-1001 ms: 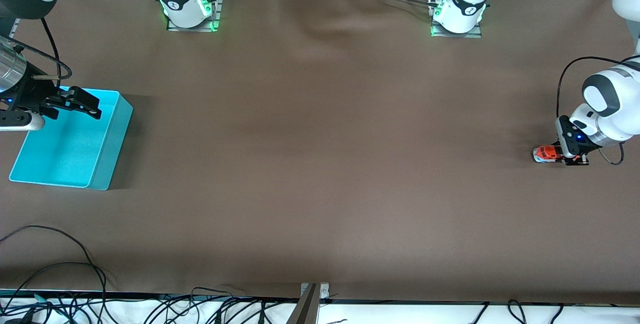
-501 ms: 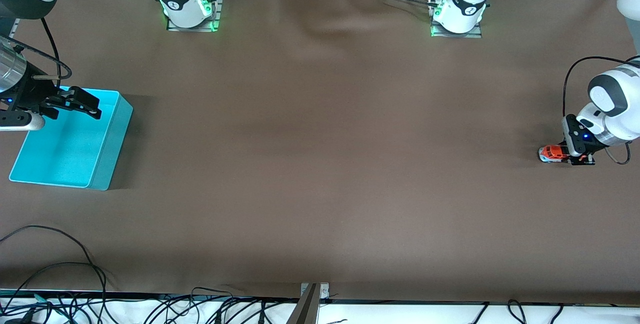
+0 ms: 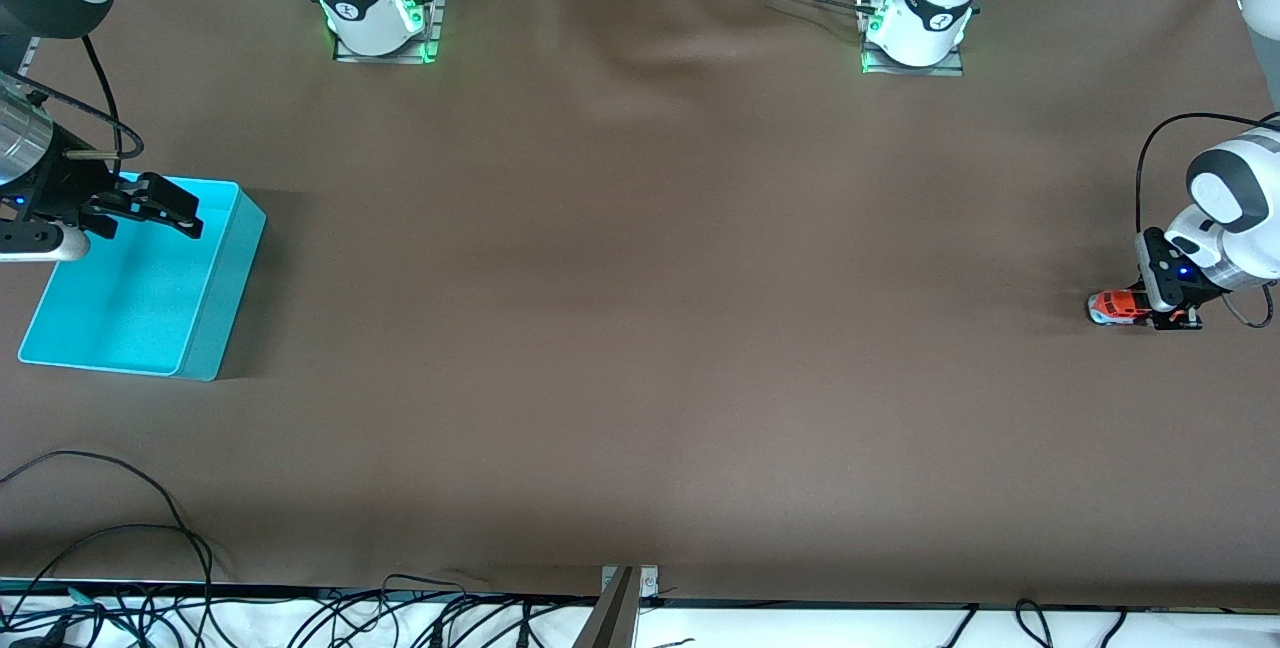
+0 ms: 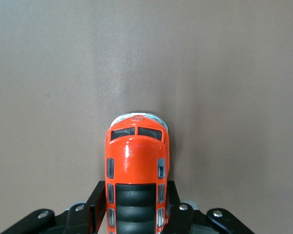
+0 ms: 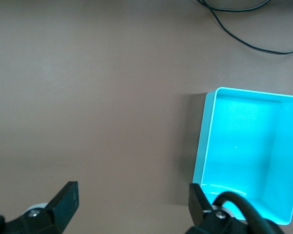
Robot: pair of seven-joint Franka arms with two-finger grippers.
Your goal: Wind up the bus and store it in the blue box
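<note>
Bus: on the table at the left arm's end, wheels down, rear pinched between gripper fingers.
Left gripper: low at the table, clamped on the bus's sides.
Right gripper: waits over the box, fingers spread wide, holding nothing.
Box: at the right arm's end, well apart from the bus.

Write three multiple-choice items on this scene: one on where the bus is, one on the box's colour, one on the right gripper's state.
1. The bus is
A. in the blue box
B. at the left arm's end of the table
C. at mid-table

2. The blue box looks
A. turquoise
B. navy
C. green

3. The right gripper is
A. shut on the bus
B. shut on nothing
C. open

Key: 1 B, the left gripper clamps it on the cloth there; 2 A, bright cyan walls; 3 C, its fingers stand apart over the box.
</note>
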